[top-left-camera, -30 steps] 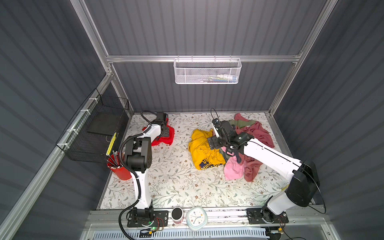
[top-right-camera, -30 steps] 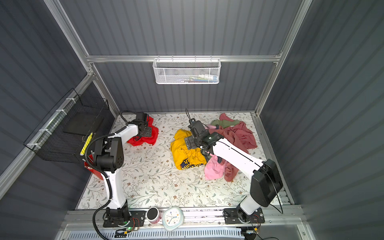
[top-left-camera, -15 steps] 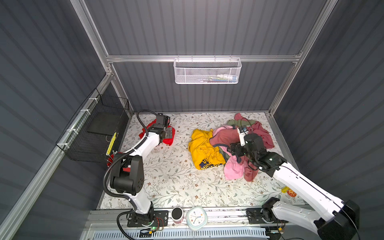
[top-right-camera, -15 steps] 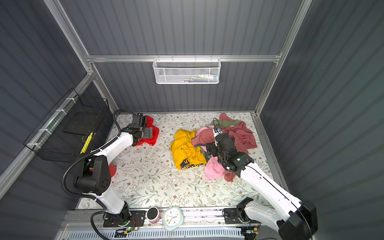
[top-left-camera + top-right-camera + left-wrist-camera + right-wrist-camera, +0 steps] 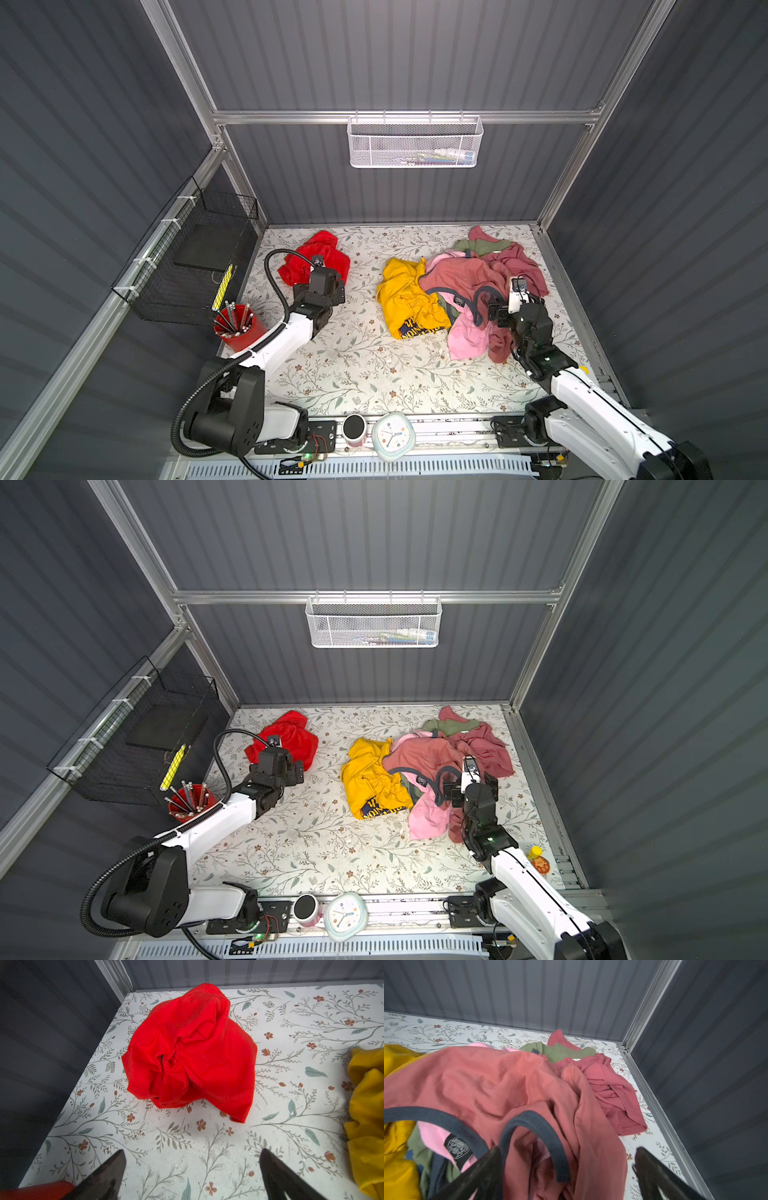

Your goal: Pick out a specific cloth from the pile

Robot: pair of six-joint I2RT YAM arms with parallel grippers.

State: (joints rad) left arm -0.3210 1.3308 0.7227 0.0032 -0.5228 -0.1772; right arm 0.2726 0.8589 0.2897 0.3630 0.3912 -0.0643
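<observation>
Quick headcount: one red cloth (image 5: 324,245) sitting alone far left, and one pile (image 5: 457,286) on the right. In the pile I get one yellow shirt (image 5: 401,291), one light pink piece (image 5: 467,338) and two rose ones, a navy-trimmed piece (image 5: 453,274) and a darker piece (image 5: 519,259). There's also olive green (image 5: 482,246) showing in two spots, and I can't tell if that's one garment or two. Two arms: left arm (image 5: 286,336), right arm (image 5: 590,407). Two baskets: one white mesh basket (image 5: 415,143) on the far wall, one black wire basket (image 5: 195,266) on the left. One red cup (image 5: 239,332) of pencils (image 5: 232,316), too bunched to count. Near edge: one clock (image 5: 392,434), one mug (image 5: 354,428), one small yellow-orange thing (image 5: 538,860).
</observation>
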